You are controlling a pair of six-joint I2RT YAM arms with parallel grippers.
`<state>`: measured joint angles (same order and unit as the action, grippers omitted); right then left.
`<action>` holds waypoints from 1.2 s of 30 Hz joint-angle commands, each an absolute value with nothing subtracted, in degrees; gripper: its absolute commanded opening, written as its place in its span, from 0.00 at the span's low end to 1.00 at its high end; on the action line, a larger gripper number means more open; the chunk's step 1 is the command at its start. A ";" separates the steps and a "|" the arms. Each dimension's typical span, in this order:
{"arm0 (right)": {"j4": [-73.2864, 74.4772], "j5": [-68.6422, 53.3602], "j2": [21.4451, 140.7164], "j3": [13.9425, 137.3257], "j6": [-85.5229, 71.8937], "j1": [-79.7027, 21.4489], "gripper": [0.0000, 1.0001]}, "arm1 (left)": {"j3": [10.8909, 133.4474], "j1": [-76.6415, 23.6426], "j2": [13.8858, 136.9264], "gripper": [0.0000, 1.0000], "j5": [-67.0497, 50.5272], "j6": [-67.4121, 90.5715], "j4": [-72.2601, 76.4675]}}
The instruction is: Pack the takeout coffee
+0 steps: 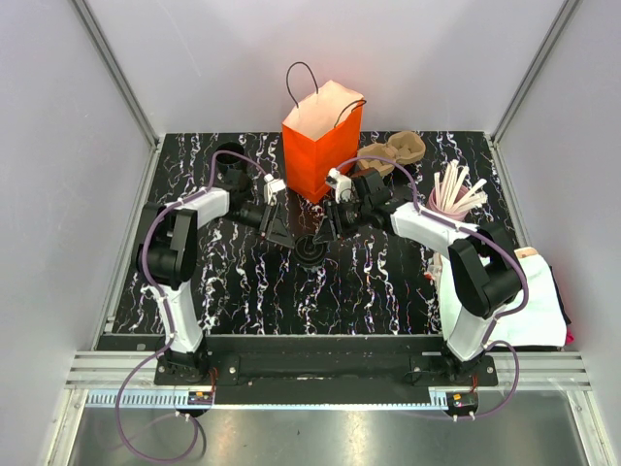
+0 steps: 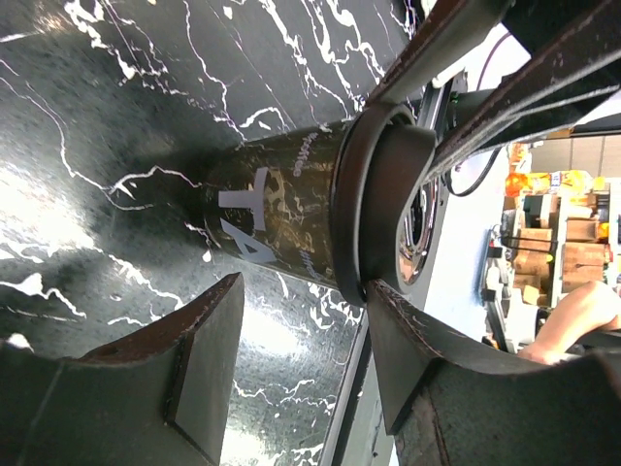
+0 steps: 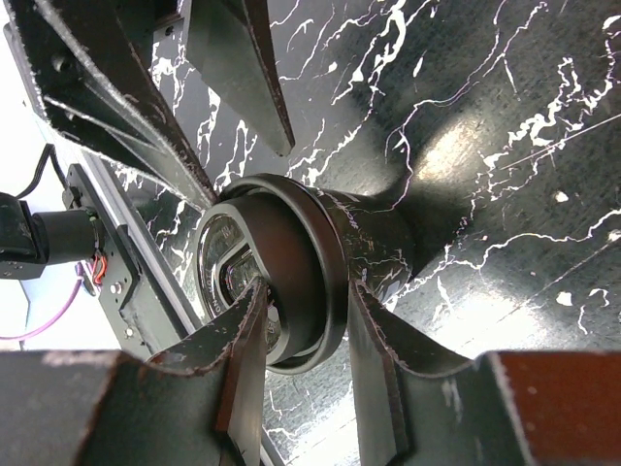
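The takeout coffee (image 1: 310,251), a small black cup with a black lid, stands upright on the black marble table (image 1: 252,291) in front of the orange paper bag (image 1: 320,146). In the right wrist view the cup (image 3: 388,243) fills the middle, and my right gripper (image 3: 307,286) is shut on its lid, one finger on the lid's top and the other under the rim. My left gripper (image 2: 303,286) stands open at the cup (image 2: 272,214). One of its fingertips (image 2: 388,311) touches the lid's rim; the other is apart from the cup. From above, left gripper (image 1: 283,234) and right gripper (image 1: 325,230) flank the cup.
The bag stands open at the back centre. A brown pulp tray (image 1: 400,150) lies to its right. A pink cup with white sticks (image 1: 454,194) is at the right, a white cloth bundle (image 1: 529,301) at the right edge. A dark round thing (image 1: 231,157) sits back left.
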<state>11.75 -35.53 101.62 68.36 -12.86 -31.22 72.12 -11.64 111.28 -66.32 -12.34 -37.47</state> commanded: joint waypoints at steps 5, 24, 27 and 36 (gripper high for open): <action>10.81 -33.31 103.45 66.53 -10.55 -31.20 0.00 | 75.50 -12.31 113.12 0.56 -67.94 -11.16 -34.10; 10.46 -32.61 105.99 65.48 -10.28 -31.20 0.00 | 76.29 -15.03 116.89 0.49 -67.50 -9.76 -33.40; 10.37 -31.91 106.26 65.04 -9.58 -31.20 0.00 | 76.38 -15.55 117.16 0.48 -65.75 -9.49 -33.57; 10.20 -30.67 106.96 63.11 -8.00 -31.29 0.00 | 76.55 -16.87 119.00 0.42 -60.30 -12.21 -37.97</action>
<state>7.75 -37.41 102.69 66.78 -12.47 -30.00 76.07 -12.58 115.92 -68.95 -8.93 -38.70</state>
